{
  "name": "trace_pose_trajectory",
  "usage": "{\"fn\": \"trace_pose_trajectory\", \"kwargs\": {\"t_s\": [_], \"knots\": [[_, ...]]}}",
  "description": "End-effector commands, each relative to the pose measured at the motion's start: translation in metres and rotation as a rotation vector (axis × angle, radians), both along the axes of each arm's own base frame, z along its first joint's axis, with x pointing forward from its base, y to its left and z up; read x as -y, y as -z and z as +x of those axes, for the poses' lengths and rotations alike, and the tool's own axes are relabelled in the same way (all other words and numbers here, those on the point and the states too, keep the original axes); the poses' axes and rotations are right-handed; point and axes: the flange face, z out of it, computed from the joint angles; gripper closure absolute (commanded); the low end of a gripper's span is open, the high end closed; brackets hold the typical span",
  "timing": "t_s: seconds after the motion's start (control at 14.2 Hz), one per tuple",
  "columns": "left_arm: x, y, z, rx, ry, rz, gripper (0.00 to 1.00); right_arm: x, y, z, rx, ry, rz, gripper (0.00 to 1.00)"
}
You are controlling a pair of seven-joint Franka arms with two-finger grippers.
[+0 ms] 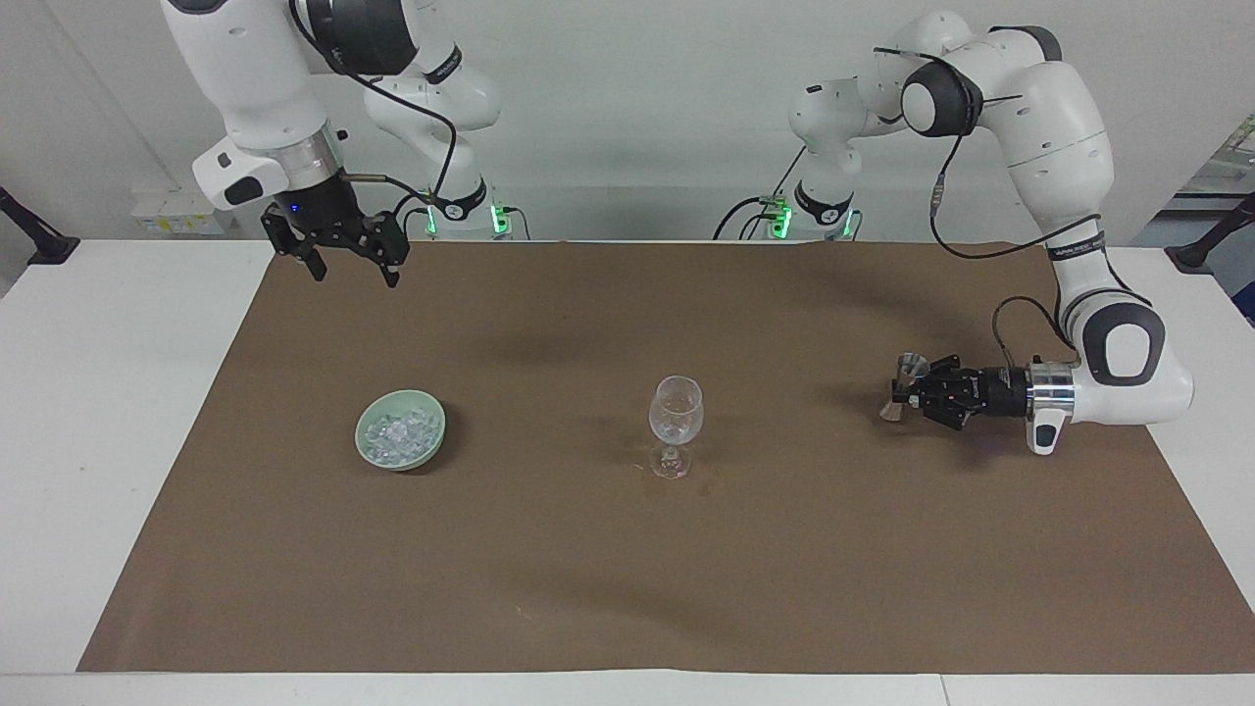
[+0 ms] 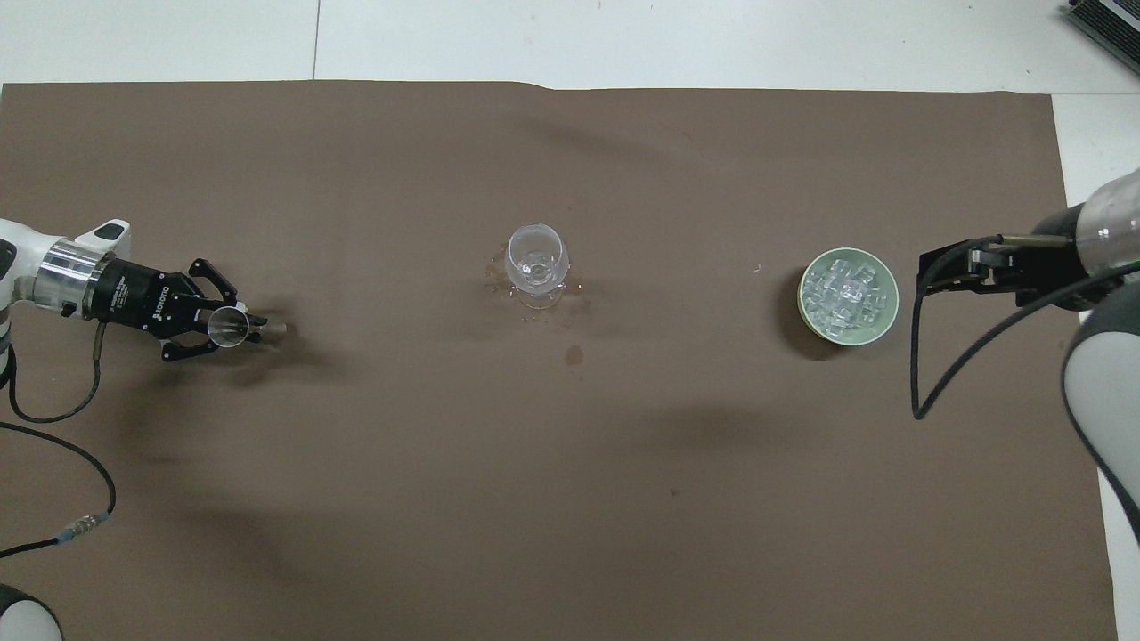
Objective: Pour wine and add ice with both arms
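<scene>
Facing view, left to right. Right gripper [image 1: 348, 263], jaws open, hangs above the worktop [image 1: 118, 412] near the bowl [image 1: 400, 429] of ice [image 1: 397, 431]: it should descend squarely onto one chunk. One glass [image 1: 677, 412] stands mid-mat. Left gripper [image 1: 917, 394], jaws closed on one jigger [image 1: 904, 385], holds it low over the mat [image 1: 627, 549].

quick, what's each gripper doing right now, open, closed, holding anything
Left gripper: closed on the small metal measuring cup, over the brown mat.
Right gripper: open, empty, raised above the mat.
</scene>
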Motion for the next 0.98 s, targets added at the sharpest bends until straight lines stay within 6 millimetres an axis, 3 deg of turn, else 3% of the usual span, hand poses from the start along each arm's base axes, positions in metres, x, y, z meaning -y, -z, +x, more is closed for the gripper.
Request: {"fn": "trace_pose_trajectory", "kwargs": {"t_s": [0.0,0.35,0.7,0.91], "knots": [[-0.005,0.005,0.000,0.012,-0.018,-0.012,1.00,0.002,0.037,0.020,0.012,-0.033,0.011,0.00],[-0.006,0.015,-0.001,0.011,-0.017,-0.011,1.00,0.006,0.111,0.031,0.058,-0.061,-0.001,0.00],[-0.005,0.022,-0.001,0.026,-0.008,-0.015,1.00,0.011,0.167,0.036,0.063,-0.050,-0.006,0.00],[-0.006,0.024,0.000,0.030,-0.015,-0.006,1.00,0.010,0.171,0.038,0.075,-0.053,-0.006,0.00]]}}
